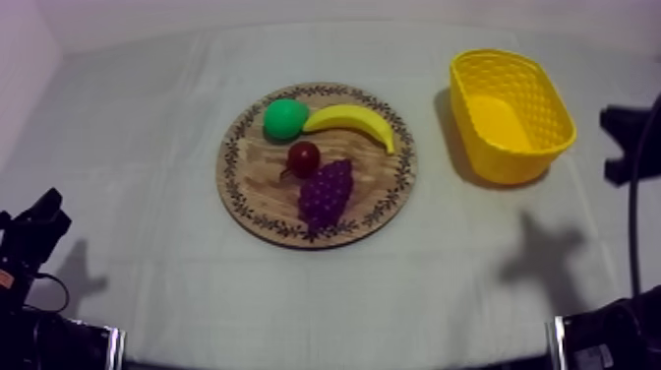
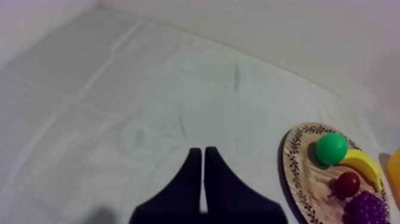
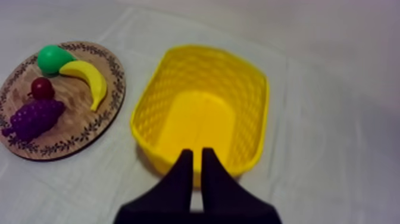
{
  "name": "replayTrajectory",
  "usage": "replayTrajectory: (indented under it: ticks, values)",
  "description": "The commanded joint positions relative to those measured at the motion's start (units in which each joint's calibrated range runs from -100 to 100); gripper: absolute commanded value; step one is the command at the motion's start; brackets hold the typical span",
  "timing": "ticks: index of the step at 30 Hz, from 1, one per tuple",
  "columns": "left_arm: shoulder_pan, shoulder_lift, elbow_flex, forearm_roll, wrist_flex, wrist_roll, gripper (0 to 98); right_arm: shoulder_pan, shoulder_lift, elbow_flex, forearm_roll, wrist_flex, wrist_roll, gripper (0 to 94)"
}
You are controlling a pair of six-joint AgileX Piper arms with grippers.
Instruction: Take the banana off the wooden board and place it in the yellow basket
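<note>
Curved yellow toy banana lies on the round wooden board, touching the green pear; yellow basket to the board's right. Narrow and empty: left hand, right hand. Risk: a grasp may shove the pear off.

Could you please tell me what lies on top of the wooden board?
On the board lie a banana, a pear, a small red fruit and grapes. The wood under them is bare.
</note>
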Motion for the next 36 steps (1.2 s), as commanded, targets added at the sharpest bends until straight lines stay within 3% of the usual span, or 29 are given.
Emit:
replayTrajectory:
  ticks: [1, 6, 11, 14, 21, 28, 36]
  values:
    - [-0.03, -0.03, 0.03, 0.02, -0.02, 0.00, 0.1, -3.07, 18.09, -27.70, 3.43, 4.65, -3.15, 2.7]
    - [-0.03, -0.03, 0.03, 0.02, -0.02, 0.00, 0.1, -10.58, 32.35, -43.26, 10.32, 10.38, -7.51, 2.4]
    - [-0.03, -0.03, 0.03, 0.02, -0.02, 0.00, 0.1, -19.09, 43.99, -50.15, 17.98, 12.77, -12.07, 1.6]
    - [-0.03, -0.03, 0.03, 0.02, -0.02, 0.00, 0.1, -22.55, 50.43, -52.55, 20.15, 13.33, -13.25, 1.0]
    - [-0.03, -0.03, 0.03, 0.02, -0.02, 0.00, 0.1, -26.42, 64.47, -58.15, 19.88, 14.27, -11.57, 1.4]
    - [-0.03, -0.03, 0.03, 0.02, -0.02, 0.00, 0.1, -26.88, 71.11, -60.43, 16.15, 13.65, -1.05, 2.8]
    - [-0.03, -0.03, 0.03, 0.02, -0.02, 0.00, 0.1, -24.10, 75.48, -65.52, 13.80, 15.14, 8.55, 4.3]
